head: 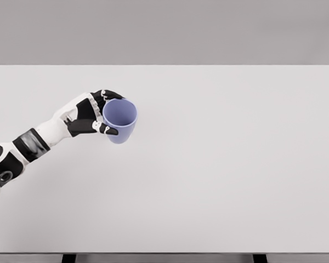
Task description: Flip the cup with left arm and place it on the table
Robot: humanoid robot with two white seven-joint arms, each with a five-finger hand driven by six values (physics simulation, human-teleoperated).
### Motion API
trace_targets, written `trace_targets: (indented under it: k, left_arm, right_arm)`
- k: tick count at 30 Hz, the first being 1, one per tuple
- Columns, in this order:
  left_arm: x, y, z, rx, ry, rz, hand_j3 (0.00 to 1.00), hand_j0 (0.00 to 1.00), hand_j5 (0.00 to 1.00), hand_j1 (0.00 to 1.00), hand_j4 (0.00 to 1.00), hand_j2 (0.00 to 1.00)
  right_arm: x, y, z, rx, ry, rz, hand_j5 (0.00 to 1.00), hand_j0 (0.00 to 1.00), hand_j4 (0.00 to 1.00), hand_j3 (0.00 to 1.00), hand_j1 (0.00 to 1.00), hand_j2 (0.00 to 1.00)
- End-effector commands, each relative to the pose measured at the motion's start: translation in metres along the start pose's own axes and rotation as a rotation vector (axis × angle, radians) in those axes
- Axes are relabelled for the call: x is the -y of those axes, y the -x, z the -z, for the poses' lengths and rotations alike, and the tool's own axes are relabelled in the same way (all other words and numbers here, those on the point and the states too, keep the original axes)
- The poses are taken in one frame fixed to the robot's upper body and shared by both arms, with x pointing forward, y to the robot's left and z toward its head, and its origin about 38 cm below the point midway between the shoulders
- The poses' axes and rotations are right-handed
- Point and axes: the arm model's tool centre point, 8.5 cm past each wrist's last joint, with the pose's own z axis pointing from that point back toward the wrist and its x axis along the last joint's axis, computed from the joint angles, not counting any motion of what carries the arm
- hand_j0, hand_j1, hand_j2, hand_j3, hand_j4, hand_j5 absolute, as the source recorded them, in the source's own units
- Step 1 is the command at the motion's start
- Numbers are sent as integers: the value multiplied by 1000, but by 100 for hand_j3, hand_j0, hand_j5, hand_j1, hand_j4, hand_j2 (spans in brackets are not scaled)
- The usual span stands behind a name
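The left hand (93,115) reaches in from the lower left, fingers wrapped around a blue cup (120,120). The cup's open mouth faces up, over the white tabletop's (225,164) left half.

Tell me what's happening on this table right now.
The robot's left hand has its fingers wrapped around a blue cup over the left part of the white table. The cup's opening faces up toward the camera, so it looks roughly upright. Whether it already rests on the table isn't clear. The right arm is out of view.
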Motion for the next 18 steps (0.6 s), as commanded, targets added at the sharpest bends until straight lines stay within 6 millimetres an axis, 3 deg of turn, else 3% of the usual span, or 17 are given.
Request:
trace_targets:
  k: [1, 8, 18]
  left_arm:
    - [-3, 5, 0, -9, -13, -8, 58, 58, 58, 58, 58, 58]
    - [-11, 20, -5, -43, -45, -22, 59, 59, 59, 59, 59, 59]
    - [-5, 28, 1, -35, -44, -48, 60, 60, 60, 60, 60, 60]
  right_arm:
    - [0, 0, 0, 0, -1, -1, 100, 100, 100, 100, 100, 100]
    - [0, 0, 0, 0, -1, -1, 100, 100, 100, 100, 100, 100]
    - [0, 0, 0, 0, -1, -1, 100, 100, 100, 100, 100, 100]
